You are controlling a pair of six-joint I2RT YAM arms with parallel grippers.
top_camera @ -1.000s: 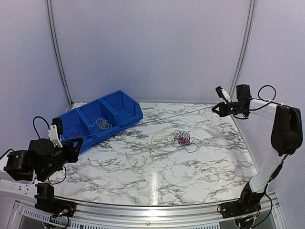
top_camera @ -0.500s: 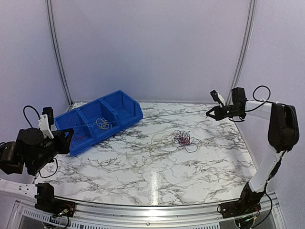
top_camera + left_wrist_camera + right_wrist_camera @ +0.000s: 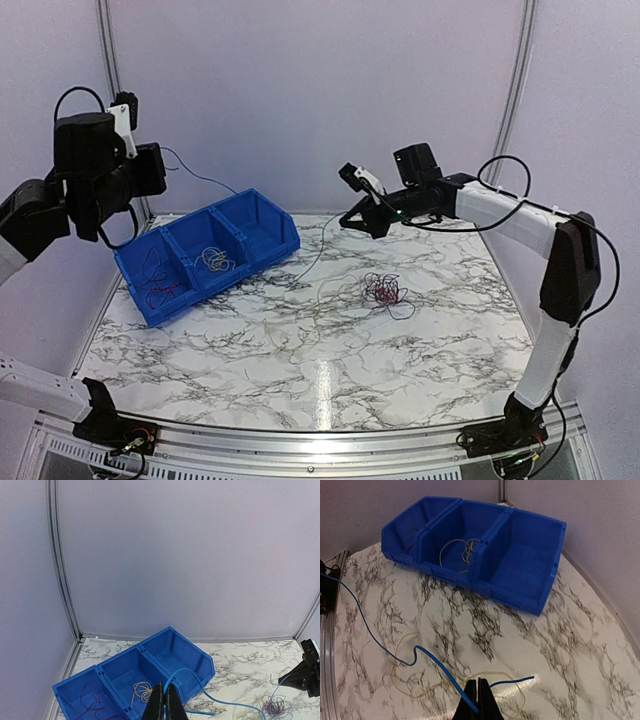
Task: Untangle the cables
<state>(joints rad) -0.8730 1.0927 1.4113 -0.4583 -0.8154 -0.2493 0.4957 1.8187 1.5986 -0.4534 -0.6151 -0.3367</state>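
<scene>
**Top view.** The left pincer (image 3: pixel 150 168) is raised high beside the bin (image 3: pixel 250 196), and the right pincer (image 3: pixel 348 217) hangs over the tabletop (image 3: pixel 330 380). One blue cable (image 3: pixel 200 177) sags between them. The remaining bundle (image 3: pixel 383 290) lies on the marble. In my judgement this strand is drawn out and is due for the bin's bare end compartment. Keep the slack off the bundle and release one end at a time.

**Left wrist view.** The left pincer (image 3: pixel 164 707) is fully closed and pinches the blue cable (image 3: pixel 225 703). The cable passes near the bundle (image 3: pixel 274 706), and I cannot confirm it is clear of it.

**Right wrist view.** The right pincer (image 3: pixel 477 702) is fully closed on the blue cable (image 3: pixel 435 662), with a short tail beyond the grip. Yellow strands (image 3: pixel 462 547) lie in the middle compartment.
</scene>
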